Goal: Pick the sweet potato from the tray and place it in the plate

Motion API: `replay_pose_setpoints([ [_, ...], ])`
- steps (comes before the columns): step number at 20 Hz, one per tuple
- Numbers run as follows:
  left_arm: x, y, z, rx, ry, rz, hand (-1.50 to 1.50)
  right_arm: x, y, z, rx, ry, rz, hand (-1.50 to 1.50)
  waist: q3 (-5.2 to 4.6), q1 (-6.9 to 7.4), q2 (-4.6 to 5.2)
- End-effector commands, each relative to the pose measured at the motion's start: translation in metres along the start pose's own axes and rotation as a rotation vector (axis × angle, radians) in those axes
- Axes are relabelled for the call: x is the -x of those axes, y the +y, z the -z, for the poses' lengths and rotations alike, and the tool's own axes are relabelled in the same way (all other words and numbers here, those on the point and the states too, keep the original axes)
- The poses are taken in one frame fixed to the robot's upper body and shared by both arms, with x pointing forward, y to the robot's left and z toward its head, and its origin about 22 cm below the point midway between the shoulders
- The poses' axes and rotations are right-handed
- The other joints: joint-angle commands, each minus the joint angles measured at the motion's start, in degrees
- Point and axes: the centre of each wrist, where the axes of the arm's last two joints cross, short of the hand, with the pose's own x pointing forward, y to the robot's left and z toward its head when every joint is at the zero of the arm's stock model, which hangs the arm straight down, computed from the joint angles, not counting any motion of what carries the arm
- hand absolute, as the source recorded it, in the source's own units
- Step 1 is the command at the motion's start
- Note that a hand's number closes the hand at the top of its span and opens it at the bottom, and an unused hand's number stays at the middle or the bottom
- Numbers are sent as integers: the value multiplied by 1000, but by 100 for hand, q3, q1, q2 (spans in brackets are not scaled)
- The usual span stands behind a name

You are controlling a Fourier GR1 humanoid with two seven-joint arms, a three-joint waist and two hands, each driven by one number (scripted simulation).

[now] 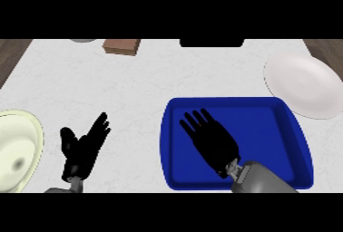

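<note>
1. r. hand (213,142) sits over the blue tray (268,131), back of hand facing up. its grey forearm comes in from the lower edge, across the tray's near rim.
2. its fingers are straight & a bit spread, pointing up-left toward the tray's far-left corner. no curl shows, so the hand reads as released.
3. sweet potato: can't make it out. poss. hidden under the r. palm, but can't tell from this view.
4. tray floor to the right of the r. hand & beyond its fingertips shows plain blue.
5. white plate (305,86) lies up & to the right of the r. hand, just past the tray's far-right corner. can't tell if plate & tray rim touch.
6. l. hand (84,147) is well to the left of the r. hand, outside the tray, over the white counter (134,81). fingers up & relaxed, thumb out to the left, holding nothing.
7. cream dish (17,154) is just left of the l. hand, cut off by the view's left edge.
8. far beyond both hands, at the counter's back edge, is a brown block (122,45). a grey round thing (84,40) sits just left of it, only partly in view.
9. a dark shape (211,43) sits straight beyond the r. hand's fingertips, well apart from the tray.
</note>
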Motion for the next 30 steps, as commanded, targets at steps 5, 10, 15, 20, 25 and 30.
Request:
replay_pose_setpoints([
  [5, 16, 1, 1, -9, 2, 5, 0, 2, 13, 6, 41, 71, -57, -150, -1, -10, -1],
  [10, -6, 1, 9, 9, 20, -9, 0, 17, 31, 32, -8, 58, -59, -150, 1, 10, 6],
  [15, -1, 7, 0, 0, -14, -2, 0, 24, 36, 39, -45, 74, -75, -150, 0, 9, 2],
  [20, -16, 14, -1, -1, -2, 6, 0, 18, 61, 41, -97, 6, -209, 150, 1, 18, 3],
  [25, -11, 1, 8, -20, -10, 11, 0, 41, 50, 37, -53, 11, -242, 150, -1, -8, 3],
  [30, -4, -3, -5, 7, -18, -18, 0, 45, 21, 63, 24, 360, 57, 150, 8, 52, 54],
])
